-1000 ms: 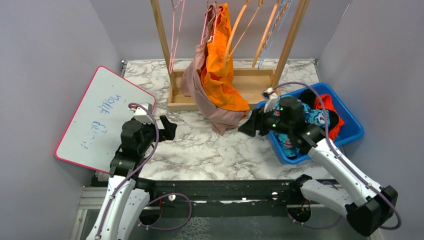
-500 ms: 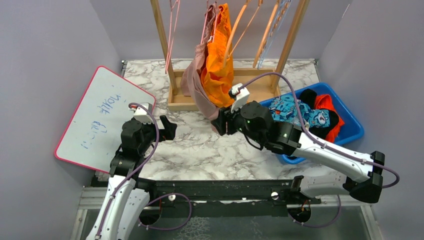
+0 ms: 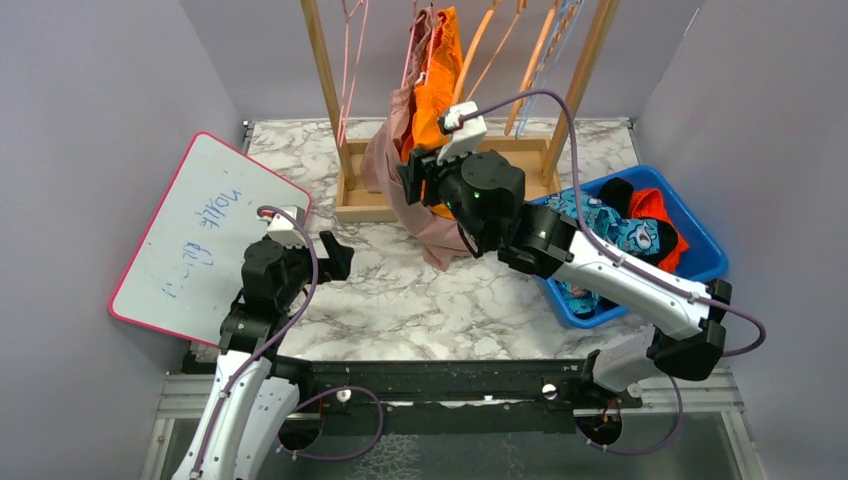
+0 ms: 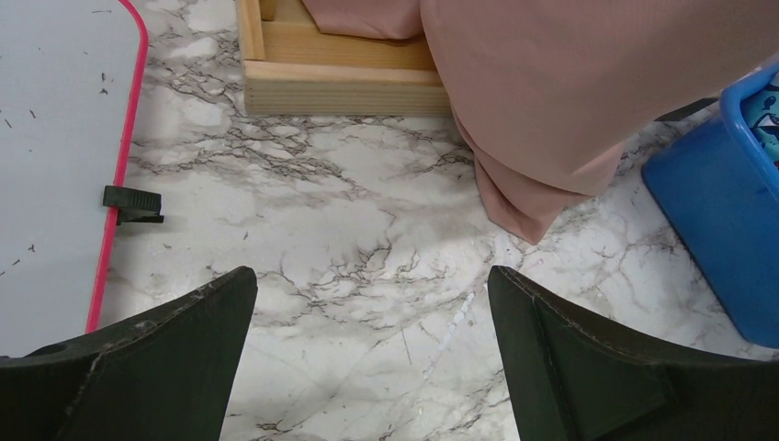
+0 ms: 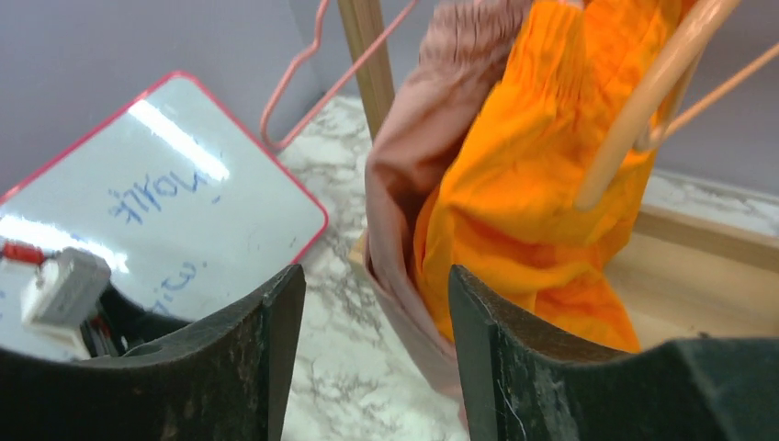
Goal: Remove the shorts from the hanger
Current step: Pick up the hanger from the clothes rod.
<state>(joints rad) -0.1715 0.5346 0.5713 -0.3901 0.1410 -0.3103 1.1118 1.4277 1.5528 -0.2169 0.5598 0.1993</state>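
Bright orange shorts point(image 3: 437, 95) and dusty pink shorts point(image 3: 383, 168) hang together from a hanger point(image 3: 472, 60) on the wooden rack. My right gripper point(image 3: 412, 178) hovers just in front of them, open, with nothing between its fingers. In the right wrist view the pink shorts point(image 5: 404, 175) and orange shorts point(image 5: 524, 184) lie just beyond the right gripper point(image 5: 375, 276), under a pale hanger arm point(image 5: 643, 101). Over bare marble, my left gripper point(image 4: 372, 280) stands wide open and empty, with the pink hem point(image 4: 542, 184) ahead to its right.
A blue bin point(image 3: 705, 262) at the right holds blue cartoon-print shorts point(image 3: 612, 228), black ones point(image 3: 620, 190) and red ones point(image 3: 655, 205). A red-edged whiteboard point(image 3: 200, 235) lies at the left. The rack's wooden base point(image 4: 340, 87) and uprights point(image 3: 325, 80) stand behind, with bare hangers point(image 3: 545, 50).
My right arm swung left and upward from the blue bin to the hanging shorts, its jaws narrowing a little. The left arm has stayed put.
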